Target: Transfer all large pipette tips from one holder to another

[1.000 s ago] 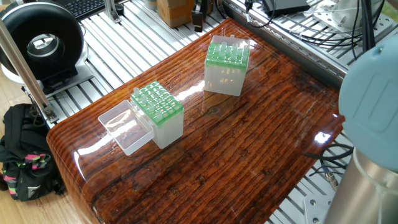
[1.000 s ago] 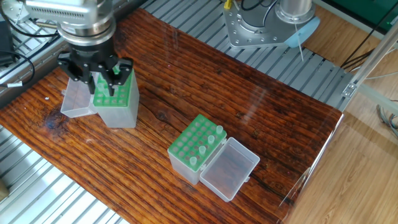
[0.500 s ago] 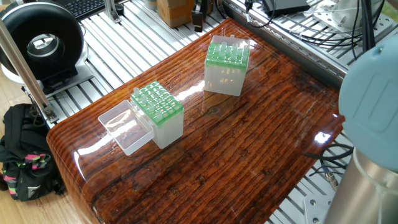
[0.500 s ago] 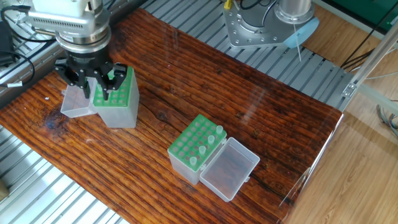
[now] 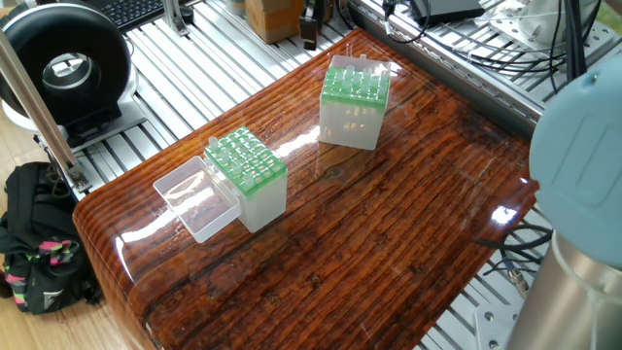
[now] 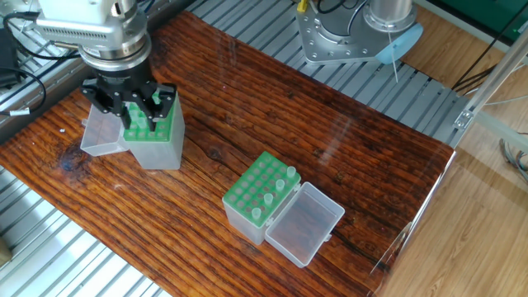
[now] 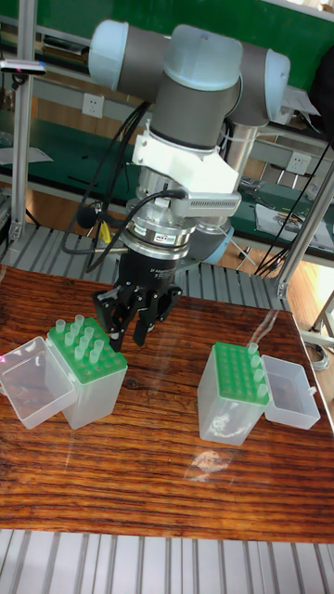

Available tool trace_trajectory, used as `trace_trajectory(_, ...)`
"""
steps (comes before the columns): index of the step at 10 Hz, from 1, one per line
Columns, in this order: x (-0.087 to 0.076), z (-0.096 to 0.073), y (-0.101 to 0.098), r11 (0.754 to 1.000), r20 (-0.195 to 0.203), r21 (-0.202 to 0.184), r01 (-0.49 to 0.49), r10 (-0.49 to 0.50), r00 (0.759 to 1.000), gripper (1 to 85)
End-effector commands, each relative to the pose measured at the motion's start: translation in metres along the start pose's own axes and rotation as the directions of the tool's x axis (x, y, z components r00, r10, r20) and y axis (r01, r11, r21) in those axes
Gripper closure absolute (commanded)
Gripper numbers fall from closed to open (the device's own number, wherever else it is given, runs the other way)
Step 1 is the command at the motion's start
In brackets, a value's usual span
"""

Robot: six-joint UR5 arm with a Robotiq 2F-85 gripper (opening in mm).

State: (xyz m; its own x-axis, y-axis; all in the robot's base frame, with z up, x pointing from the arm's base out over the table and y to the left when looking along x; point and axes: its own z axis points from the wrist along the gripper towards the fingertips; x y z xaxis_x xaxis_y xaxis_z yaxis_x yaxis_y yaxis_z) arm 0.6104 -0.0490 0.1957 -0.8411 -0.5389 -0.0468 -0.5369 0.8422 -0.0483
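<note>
Gripper (image 7: 137, 327) hanging well above the table (image 7: 176, 501) in the tall fixed view, left of centre, its dark fingers (image 7: 115, 327) pointing down just beside the upper right edge of the left holder (image 7: 93, 390). The fingers are parted and not pinching anything; a gap shows between them.

Large pipette tips (image 7: 79, 336): several whitish cones stand upright in the green grid of that left holder, clustered toward its back. Its clear lid (image 7: 32, 380) lies open to the left, held clear of the table by its hinge.

Over to the right holder (image 7: 227, 408), well apart from me at the right of the frame. About 4 tips show along its right edge, and its own lid (image 7: 289, 392) is flipped open on the right.

From the other fixed view I sit at the upper left, gripper (image 6: 136, 107) covering much of the top of the left holder (image 6: 157, 144), so the tips there are hidden. The second holder (image 6: 247, 216) sits low in the middle of the frame, with about 4 tips (image 6: 279, 183) rising along its right edge, and its lid (image 6: 307, 223) open beside it.
</note>
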Motion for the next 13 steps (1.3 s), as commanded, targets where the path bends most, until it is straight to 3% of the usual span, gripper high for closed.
trace_trajectory(1,0.001,-0.001,0.004,0.993,-0.003,-0.019,-0.114,0.114,0.994,46.3)
trace_trajectory(2,0.002,0.003,0.016,0.992,0.006,-0.035,-0.121,0.121,0.993,47.0)
trace_trajectory(5,0.023,0.03,-0.024,0.998,0.022,0.003,-0.055,0.055,0.998,49.3)
trace_trajectory(6,0.026,0.03,-0.028,0.999,0.021,0.007,-0.049,0.049,0.999,49.3)
trace_trajectory(13,0.011,0.052,-0.033,0.999,0.055,0.004,-0.037,0.036,0.998,50.0)
